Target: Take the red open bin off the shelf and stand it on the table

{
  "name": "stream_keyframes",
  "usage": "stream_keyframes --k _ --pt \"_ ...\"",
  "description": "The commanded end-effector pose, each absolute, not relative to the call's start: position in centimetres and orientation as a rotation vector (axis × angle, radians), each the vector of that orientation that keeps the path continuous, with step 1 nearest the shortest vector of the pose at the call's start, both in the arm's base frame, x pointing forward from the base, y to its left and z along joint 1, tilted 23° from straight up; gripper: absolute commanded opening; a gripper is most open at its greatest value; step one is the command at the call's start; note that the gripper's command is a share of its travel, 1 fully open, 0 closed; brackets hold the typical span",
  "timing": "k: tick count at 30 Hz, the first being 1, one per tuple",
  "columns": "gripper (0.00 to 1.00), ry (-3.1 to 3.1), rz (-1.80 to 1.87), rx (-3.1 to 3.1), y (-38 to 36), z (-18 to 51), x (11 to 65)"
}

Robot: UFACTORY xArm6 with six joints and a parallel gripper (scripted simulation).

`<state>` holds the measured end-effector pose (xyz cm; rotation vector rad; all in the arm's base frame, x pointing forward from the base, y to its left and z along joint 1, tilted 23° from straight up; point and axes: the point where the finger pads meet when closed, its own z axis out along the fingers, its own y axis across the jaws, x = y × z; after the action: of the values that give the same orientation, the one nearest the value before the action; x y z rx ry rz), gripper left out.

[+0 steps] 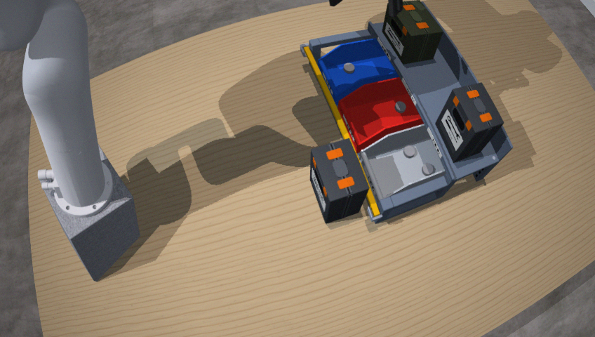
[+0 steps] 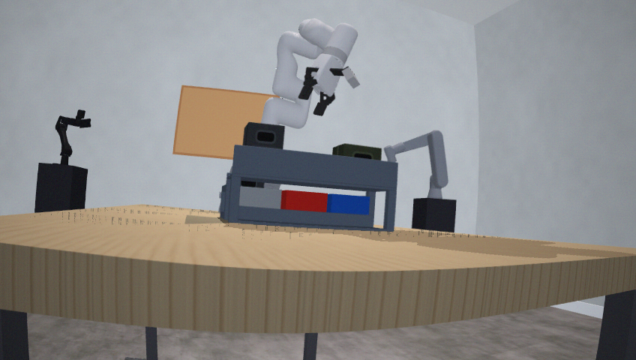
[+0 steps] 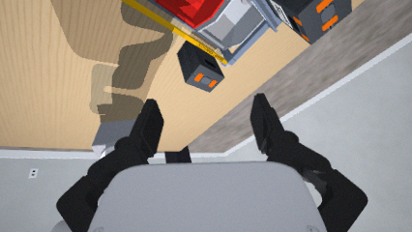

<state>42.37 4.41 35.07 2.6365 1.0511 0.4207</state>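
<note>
The red open bin (image 1: 382, 102) (image 2: 304, 201) (image 3: 191, 11) sits in the shelf (image 1: 417, 208) (image 2: 312, 167) between the blue bin (image 1: 358, 58) (image 2: 348, 203) and the grey bin (image 1: 388, 166) (image 2: 260, 198) (image 3: 223, 24). A round grey part (image 1: 400, 107) lies in the red bin. The blue bin holds one round part and the grey bin two. All three bins look level, open fronts toward the yellow rail (image 1: 323, 85) (image 3: 174, 30). My gripper (image 2: 312, 105) (image 3: 205, 107) is open and empty, high above the shelf. In the top view its fingers are mostly out of frame.
A dark case (image 1: 339, 183) (image 3: 200, 68) stands on the table (image 1: 234, 267) (image 3: 34, 72) in front of the grey bin, close by the yellow rail. Another dark case (image 1: 469, 121) (image 2: 263, 135) (image 3: 314, 16) and a green case (image 1: 413, 33) (image 2: 357, 151) stand on the shelf's upper deck.
</note>
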Motion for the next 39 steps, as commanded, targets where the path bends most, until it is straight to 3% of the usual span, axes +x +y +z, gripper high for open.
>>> stream_keyframes --k 1,10,15,27,32,39 --pt "1.00 1.177 0.470 2.602 4.5 33.9 42.8" --pt "1.00 1.177 0.470 2.602 4.5 33.9 42.8" --pt "1.00 1.522 0.519 2.456 4.4 29.0 43.5" --pt "1.00 1.522 0.519 2.456 4.4 29.0 43.5" --pt "1.00 1.852 0.560 2.268 4.4 24.2 44.2" --pt "1.00 1.852 0.560 2.268 4.4 24.2 44.2"
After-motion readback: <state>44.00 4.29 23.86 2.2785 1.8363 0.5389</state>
